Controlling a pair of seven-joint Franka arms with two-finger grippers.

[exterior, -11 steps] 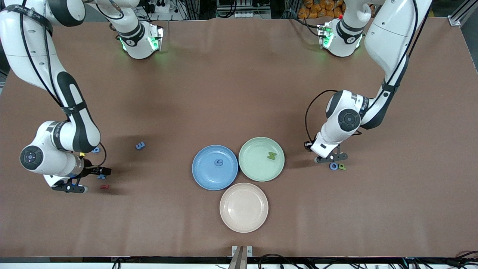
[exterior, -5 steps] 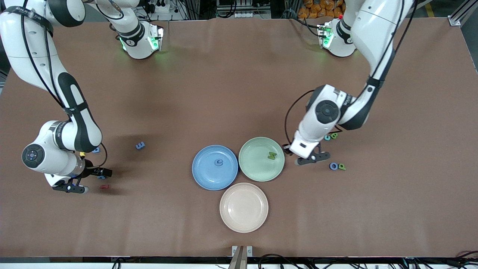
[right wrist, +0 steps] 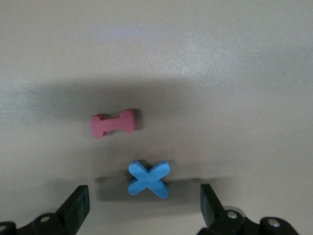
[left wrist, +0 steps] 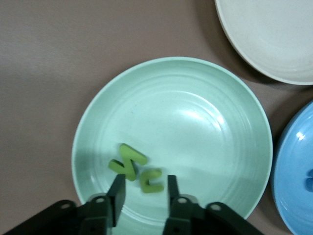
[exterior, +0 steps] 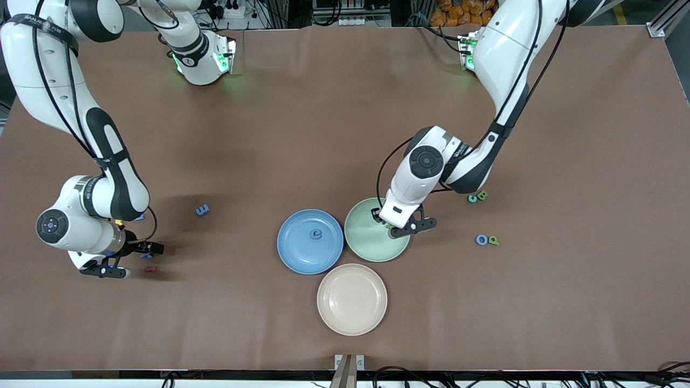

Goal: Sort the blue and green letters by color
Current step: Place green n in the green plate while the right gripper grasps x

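Right tool (exterior: 102,271): low over the desk (exterior: 302,140) at the right arm's end, fingers spread wide, grasping nothing.
Right wrist view only: a blue X (right wrist: 148,179) lies flat on the desk between the spread fingers; a dark red letter (right wrist: 113,123), bone-shaped, lies just beside it.
Blue E (exterior: 202,209): alone on the desk, between the right tool and the plates.
Blue plate (exterior: 294,253): smooth, round, a blue letter (exterior: 316,234) in it.
Pink plate (exterior: 352,299): nearest the front camera.
Green plate (exterior: 361,242): ringed, glossy.
Left tool (exterior: 405,228): over the green plate; fingers slightly parted, released.
Left wrist view only: green N (left wrist: 127,162) and a second green letter (left wrist: 151,180) lie close together in the plate, under the tool.
Left arm's end: a blue O (exterior: 481,240) touching a green letter (exterior: 493,241); a teal letter (exterior: 472,198) and another green one (exterior: 482,195), farther.
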